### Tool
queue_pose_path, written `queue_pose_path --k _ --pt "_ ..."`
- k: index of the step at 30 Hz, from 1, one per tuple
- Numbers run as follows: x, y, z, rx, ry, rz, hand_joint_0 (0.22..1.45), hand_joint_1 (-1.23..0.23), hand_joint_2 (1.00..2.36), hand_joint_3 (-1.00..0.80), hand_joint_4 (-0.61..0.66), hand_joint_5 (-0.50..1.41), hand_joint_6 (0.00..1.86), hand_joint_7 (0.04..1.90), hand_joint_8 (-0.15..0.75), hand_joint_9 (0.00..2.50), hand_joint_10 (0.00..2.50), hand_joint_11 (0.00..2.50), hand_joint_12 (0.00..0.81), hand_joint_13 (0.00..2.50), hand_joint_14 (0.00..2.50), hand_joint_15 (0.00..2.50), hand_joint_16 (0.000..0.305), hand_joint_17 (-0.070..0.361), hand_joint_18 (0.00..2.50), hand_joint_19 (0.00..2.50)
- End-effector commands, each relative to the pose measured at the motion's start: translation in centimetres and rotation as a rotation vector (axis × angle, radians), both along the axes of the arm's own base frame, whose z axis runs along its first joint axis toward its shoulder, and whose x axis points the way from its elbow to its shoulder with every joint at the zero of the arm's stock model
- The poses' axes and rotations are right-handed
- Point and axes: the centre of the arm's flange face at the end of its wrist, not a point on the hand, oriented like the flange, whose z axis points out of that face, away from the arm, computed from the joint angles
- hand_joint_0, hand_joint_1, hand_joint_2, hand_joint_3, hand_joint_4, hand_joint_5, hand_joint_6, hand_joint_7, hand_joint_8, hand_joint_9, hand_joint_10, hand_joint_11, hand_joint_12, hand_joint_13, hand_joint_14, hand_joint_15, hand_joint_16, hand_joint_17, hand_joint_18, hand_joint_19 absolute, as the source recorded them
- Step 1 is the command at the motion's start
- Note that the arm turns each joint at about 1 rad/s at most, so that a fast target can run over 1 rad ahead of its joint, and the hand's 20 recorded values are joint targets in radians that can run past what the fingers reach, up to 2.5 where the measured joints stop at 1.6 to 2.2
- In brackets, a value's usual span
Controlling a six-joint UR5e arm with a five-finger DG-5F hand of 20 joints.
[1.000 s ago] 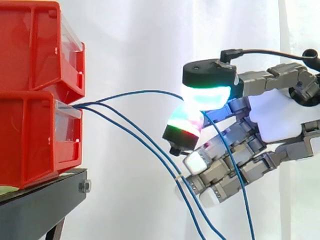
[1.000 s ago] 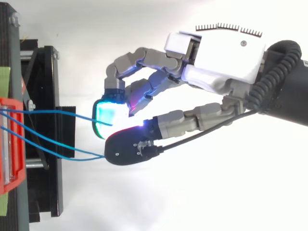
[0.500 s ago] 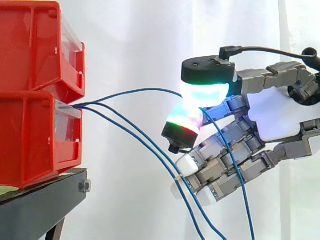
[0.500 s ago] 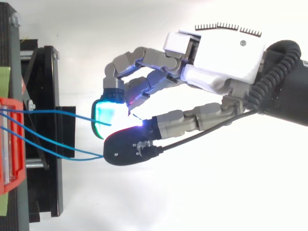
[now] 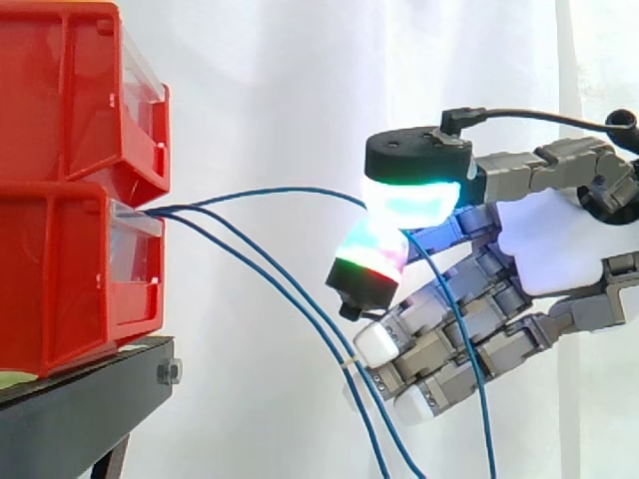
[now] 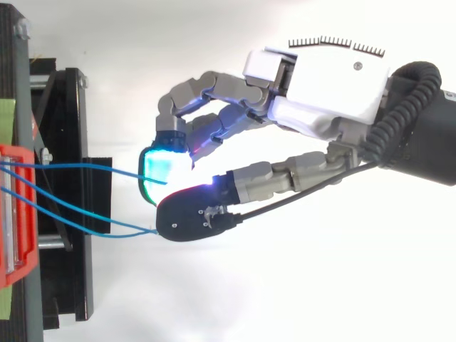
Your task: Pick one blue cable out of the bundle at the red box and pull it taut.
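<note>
Red bins: two are counted, stacked one on the other at the left; the upper bin (image 5: 70,90) is set on the lower bin (image 5: 60,269).
Stand: one black stand (image 5: 80,409) is seen under the lower bin.
Blue cables: three are counted in the side view, all led out of the front of the lower bin.
Pinched cable: one blue cable (image 5: 280,191) is carried in a shallow upward bow from the bin to the hand, so it is not drawn straight; past the pinch it is let fall to the lower edge.
Loose cables: two (image 5: 305,314) are run down and to the right, close together, passing just in front of the lower fingers.
Hand: one hand (image 6: 320,85) is brought in from the right, well apart from the bins.
Hand state: the one cable is nipped between the cyan-glowing thumb pad (image 5: 409,200) and a green-and-red fingertip (image 5: 371,254); the other fingers are curled below.
Backdrop: one white curtain (image 5: 300,80) is hung behind.
</note>
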Motion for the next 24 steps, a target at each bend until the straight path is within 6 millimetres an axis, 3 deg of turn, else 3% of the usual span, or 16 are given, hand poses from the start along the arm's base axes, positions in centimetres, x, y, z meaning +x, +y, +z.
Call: queue_pose_path --k 1,24 --pt "0.13 0.09 0.0 0.005 -0.014 0.0 0.57 -0.65 1.01 -0.08 0.13 -0.15 0.86 1.18 0.395 0.76 0.01 0.42 0.446 0.44 0.01 0.17 0.075 0.169 0.41 0.28" --pt "0.53 -0.07 0.27 0.008 -0.05 -0.002 0.57 -0.6 1.01 -0.09 0.13 -0.15 0.83 1.12 0.401 0.77 0.01 0.42 0.447 0.43 0.01 0.17 0.076 0.17 0.39 0.29"
